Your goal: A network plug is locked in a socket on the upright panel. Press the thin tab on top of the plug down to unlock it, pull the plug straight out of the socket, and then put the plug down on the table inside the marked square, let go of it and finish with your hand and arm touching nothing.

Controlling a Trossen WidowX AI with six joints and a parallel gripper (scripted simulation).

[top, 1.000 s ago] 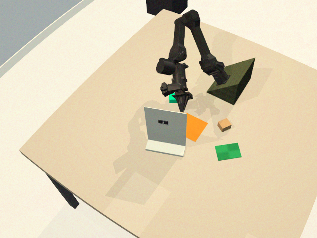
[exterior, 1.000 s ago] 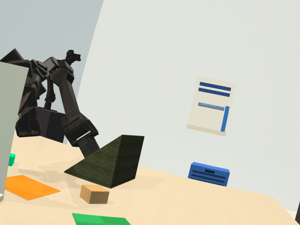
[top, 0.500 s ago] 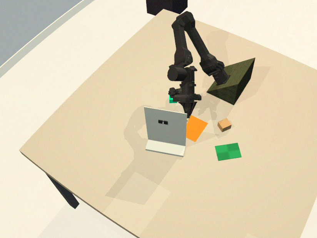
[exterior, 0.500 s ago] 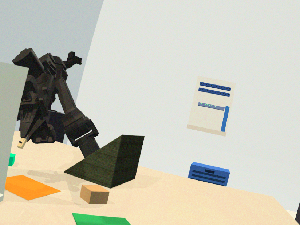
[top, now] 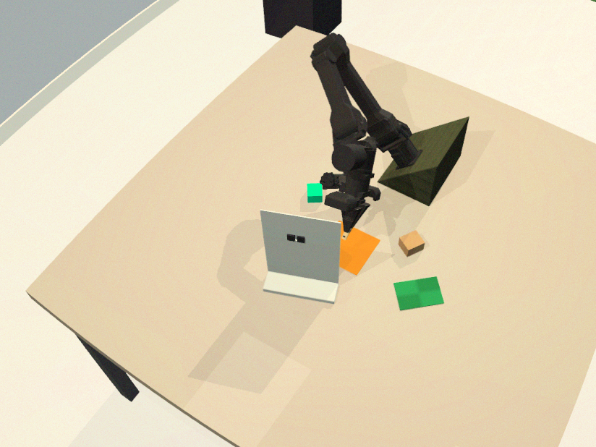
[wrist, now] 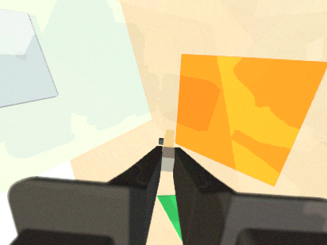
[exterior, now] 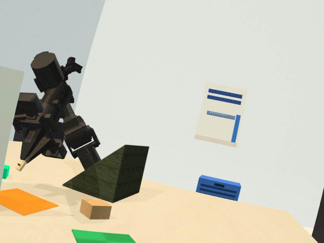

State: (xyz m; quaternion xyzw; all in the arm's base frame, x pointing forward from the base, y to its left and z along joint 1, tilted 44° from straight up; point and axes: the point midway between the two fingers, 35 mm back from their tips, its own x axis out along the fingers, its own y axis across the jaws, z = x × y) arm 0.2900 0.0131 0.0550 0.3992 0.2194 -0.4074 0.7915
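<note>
My gripper is shut on the small tan network plug, whose tip sticks out past the fingertips. It points down and holds the plug a little above the table. In the wrist view the plug's tip lies just beside the left edge of the orange marked square. The upright grey panel stands next to that square; its two dark sockets show in the top view.
A dark green wedge stands by the arm's base. A tan cube, a flat green square and a small green cube lie near the orange square. A blue box sits beyond the table's far edge.
</note>
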